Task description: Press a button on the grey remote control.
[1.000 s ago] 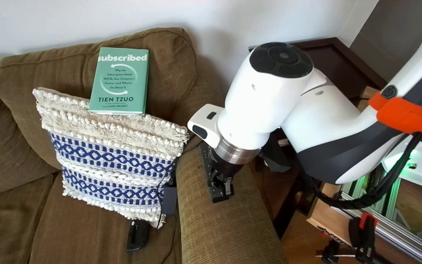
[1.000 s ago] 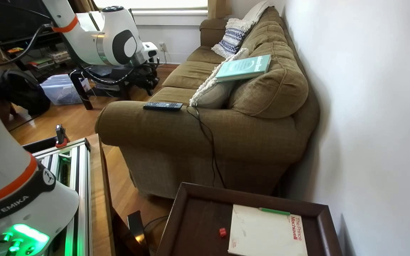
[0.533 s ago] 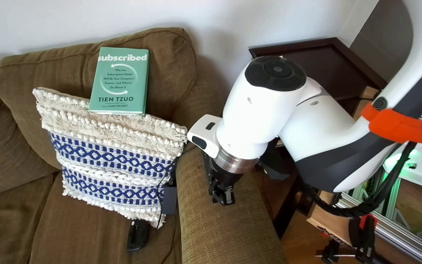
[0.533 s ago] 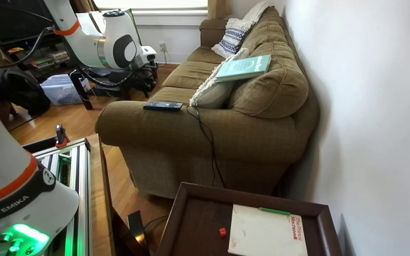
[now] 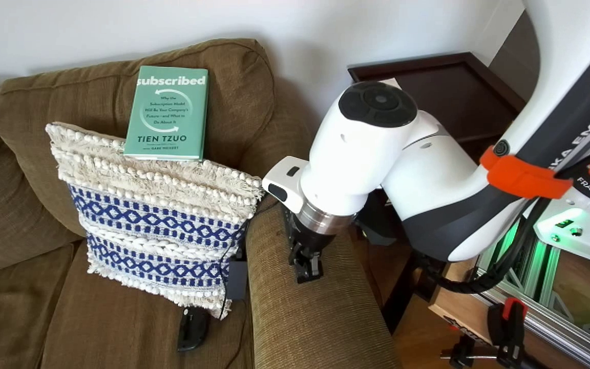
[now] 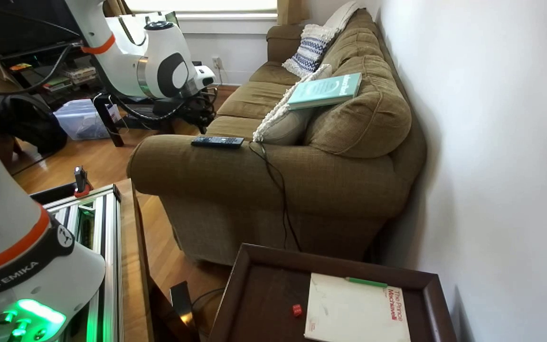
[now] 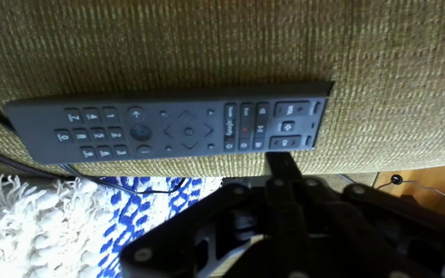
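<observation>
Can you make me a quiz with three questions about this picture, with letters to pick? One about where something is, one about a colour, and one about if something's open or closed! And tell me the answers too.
1. Look at the sofa armrest. Where is the grey remote control?
A) Underneath it
B) On top of it
C) Nowhere near it

2. What colour is the small die?
A) Red
B) Blue
C) Yellow

3. How is the "subscribed" book?
A) Open in the middle
B) Open and standing up
C) Closed

Answers:
1. B: the wrist view and an exterior view show it lying there.
2. A: its red sides show in an exterior view.
3. C: both exterior views show it shut, title side out.
</observation>
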